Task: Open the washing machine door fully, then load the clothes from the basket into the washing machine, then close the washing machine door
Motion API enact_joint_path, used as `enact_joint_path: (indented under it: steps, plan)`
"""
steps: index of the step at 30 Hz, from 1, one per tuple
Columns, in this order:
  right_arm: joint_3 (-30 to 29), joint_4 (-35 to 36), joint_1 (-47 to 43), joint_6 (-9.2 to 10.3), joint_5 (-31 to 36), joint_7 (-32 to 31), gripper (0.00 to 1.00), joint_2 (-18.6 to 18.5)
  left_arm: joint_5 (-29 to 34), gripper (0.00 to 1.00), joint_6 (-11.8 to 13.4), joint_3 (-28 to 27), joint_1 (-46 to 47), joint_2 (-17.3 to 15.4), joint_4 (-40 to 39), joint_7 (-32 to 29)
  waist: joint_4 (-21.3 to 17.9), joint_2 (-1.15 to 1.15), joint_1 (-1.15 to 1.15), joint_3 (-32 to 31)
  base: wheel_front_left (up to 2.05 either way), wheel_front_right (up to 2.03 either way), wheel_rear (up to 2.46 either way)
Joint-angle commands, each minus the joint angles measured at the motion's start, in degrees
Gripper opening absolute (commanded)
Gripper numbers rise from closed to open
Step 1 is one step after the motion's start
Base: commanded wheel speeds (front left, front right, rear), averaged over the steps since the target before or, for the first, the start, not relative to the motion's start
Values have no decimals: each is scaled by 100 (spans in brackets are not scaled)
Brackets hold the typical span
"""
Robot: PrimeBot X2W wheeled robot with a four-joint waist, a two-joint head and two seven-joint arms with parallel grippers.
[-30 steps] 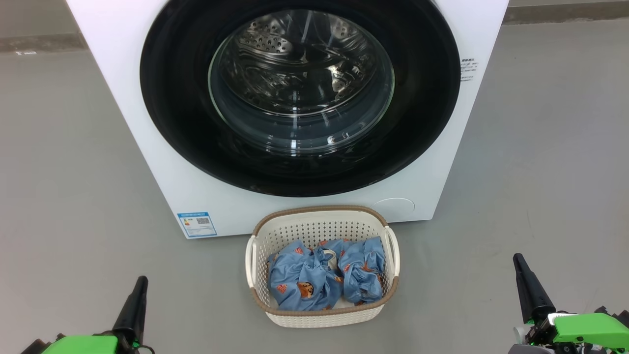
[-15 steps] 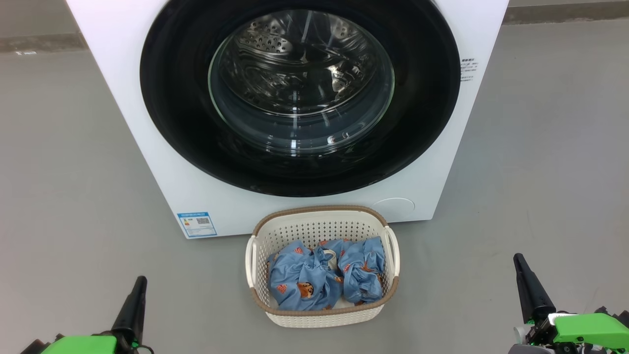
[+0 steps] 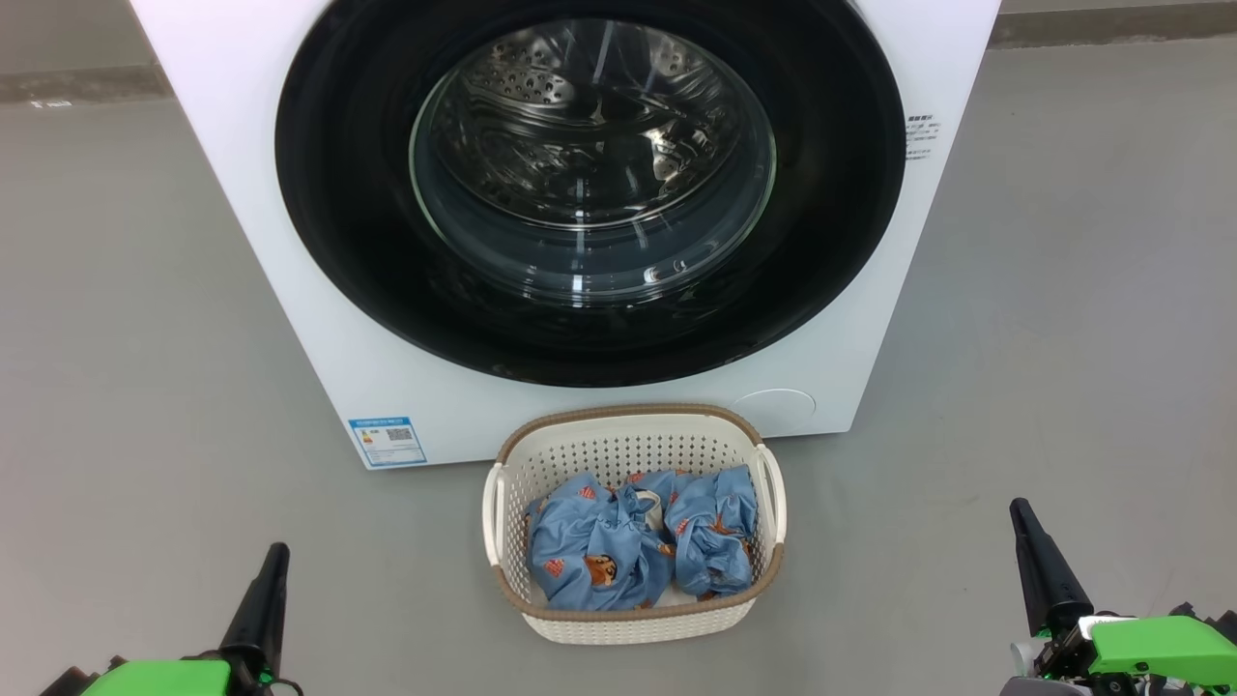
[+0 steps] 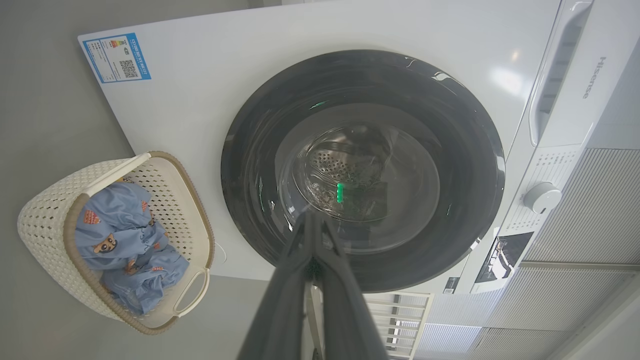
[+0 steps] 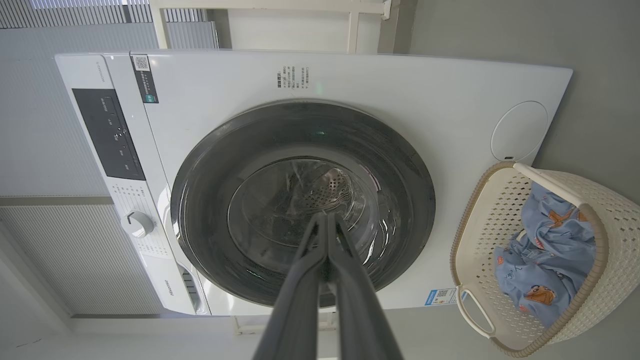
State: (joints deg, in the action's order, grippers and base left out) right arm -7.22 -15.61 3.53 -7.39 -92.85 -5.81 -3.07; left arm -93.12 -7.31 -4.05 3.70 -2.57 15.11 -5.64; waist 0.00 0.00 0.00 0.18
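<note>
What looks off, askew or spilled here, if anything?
Nothing stands out. The washing machine door sits shut, the basket stands upright on the floor before it, and the clothes lie bundled inside, none spilled. The left gripper and right gripper are shut, touching nothing.

Items I see: washing machine (image 3: pixel 367 387), smooth white glossy casing; washing machine door (image 3: pixel 591 174), glossy black rim, clear glass; basket (image 3: pixel 628 449), matt perforated plastic; clothes (image 3: pixel 599 551), soft crumpled cloth; floor (image 3: pixel 126 387), matt grey.

Top of the washing machine (image 3: pixel 435 416) and its door (image 3: pixel 338 242) beyond the head view's upper edge; blue label (image 3: pixel 387 441) print illegibly small
</note>
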Motion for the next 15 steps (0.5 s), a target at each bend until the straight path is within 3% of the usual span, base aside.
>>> enact_joint_path:
  steps: [1,15]
  plan:
    - [116,161,261,-10,31,-31,0,-16,50,0,-18,-193,244,-73,-109,-41,0,0,0,0,0,0,0]
    - [106,160,262,-10,39,-39,0,-10,60,0,-18,-204,245,-65,-109,-50,0,0,0,0,0,0,0]
